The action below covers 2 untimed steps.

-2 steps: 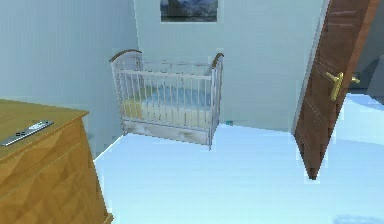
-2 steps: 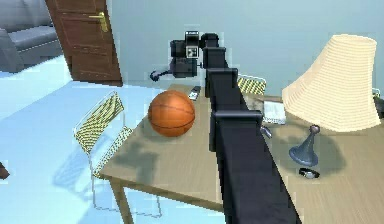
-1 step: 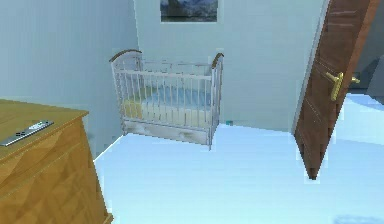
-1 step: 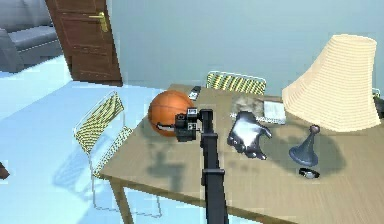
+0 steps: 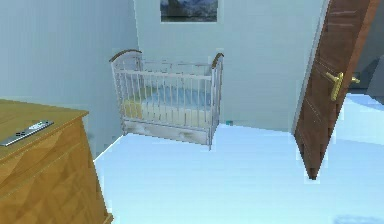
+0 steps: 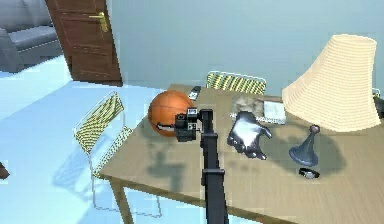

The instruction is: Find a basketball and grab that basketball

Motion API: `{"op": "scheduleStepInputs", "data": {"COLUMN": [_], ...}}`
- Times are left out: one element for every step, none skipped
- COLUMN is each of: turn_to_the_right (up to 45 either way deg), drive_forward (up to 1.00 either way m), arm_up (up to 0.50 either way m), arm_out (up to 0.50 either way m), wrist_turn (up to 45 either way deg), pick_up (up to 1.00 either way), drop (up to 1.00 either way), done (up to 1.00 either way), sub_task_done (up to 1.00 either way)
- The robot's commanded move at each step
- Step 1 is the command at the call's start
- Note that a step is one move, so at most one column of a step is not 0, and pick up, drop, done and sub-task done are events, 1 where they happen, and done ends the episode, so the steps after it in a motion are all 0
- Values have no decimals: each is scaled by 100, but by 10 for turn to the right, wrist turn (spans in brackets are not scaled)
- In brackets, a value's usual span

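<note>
A wooden desk point(image 6: 150, 165) fills the arm side view's foreground. In the forward view, a white slatted crib point(image 5: 168, 98) stands against a pale wall. A large cream lamp point(image 6: 330, 85) stands on the desk's right side. A woven-backed chair point(image 6: 100, 122) sits at its left edge. The dark arm point(image 6: 212, 170) rises over the desk. The orange basketball point(image 6: 166, 108) rests on the desk's left part, at the arm's tip. The jaws are right at the ball, and I cannot tell whether they hold anything.
</note>
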Motion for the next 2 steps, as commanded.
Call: {"op": "scheduleStepInputs", "data": {"turn_to_the_right": [0, 0], "drive_forward": [0, 0], "arm_up": [10, 0], "arm_out": [0, 0], "wrist_turn": [0, 0], "pick_up": [0, 0], "drop": [0, 0], "done": [0, 100], "sub_task_done": [0, 0]}}
